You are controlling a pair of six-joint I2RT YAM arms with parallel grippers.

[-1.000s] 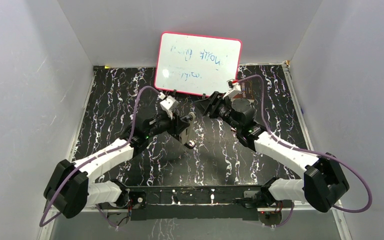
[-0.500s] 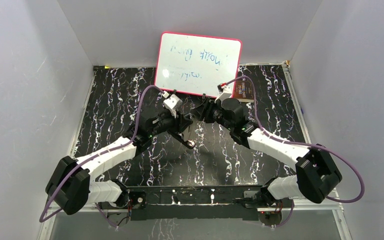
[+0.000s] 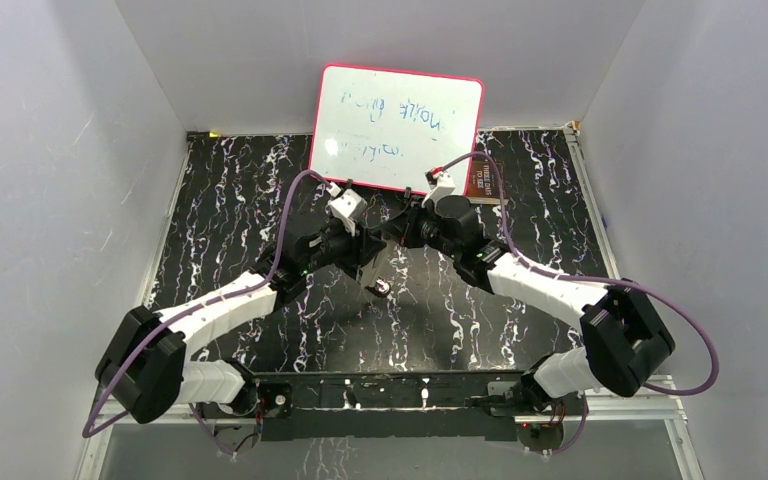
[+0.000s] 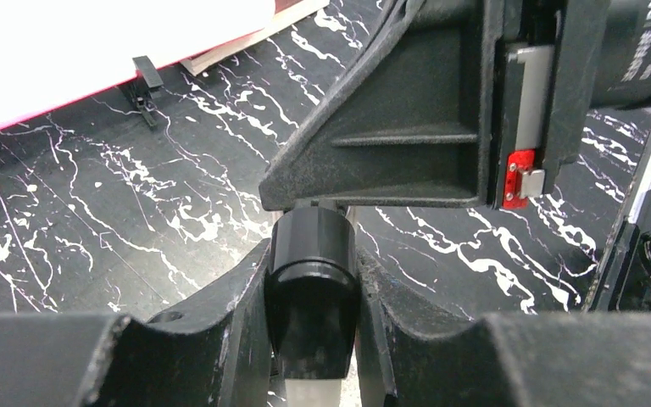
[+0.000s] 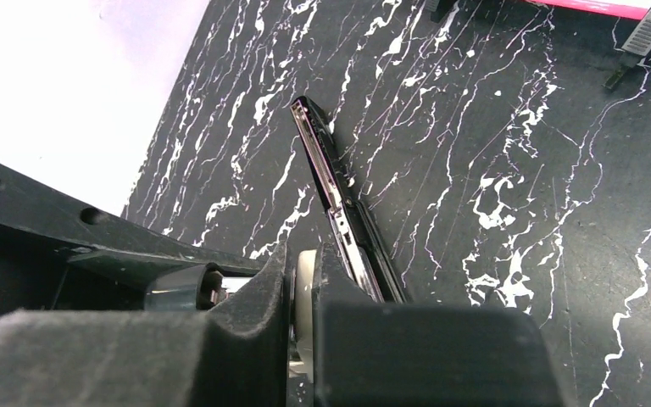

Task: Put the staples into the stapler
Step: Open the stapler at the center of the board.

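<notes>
My left gripper (image 4: pixel 312 263) clamped on the black stapler (image 5: pixel 336 182), its shiny rail exposed, my right gripper (image 5: pixel 305 267) nearly closed just beside it

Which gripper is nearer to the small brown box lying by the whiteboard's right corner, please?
Right. The right gripper sits left of the box, slightly closer to the arm bases. The left gripper is farther left still, beyond the right one.
</notes>
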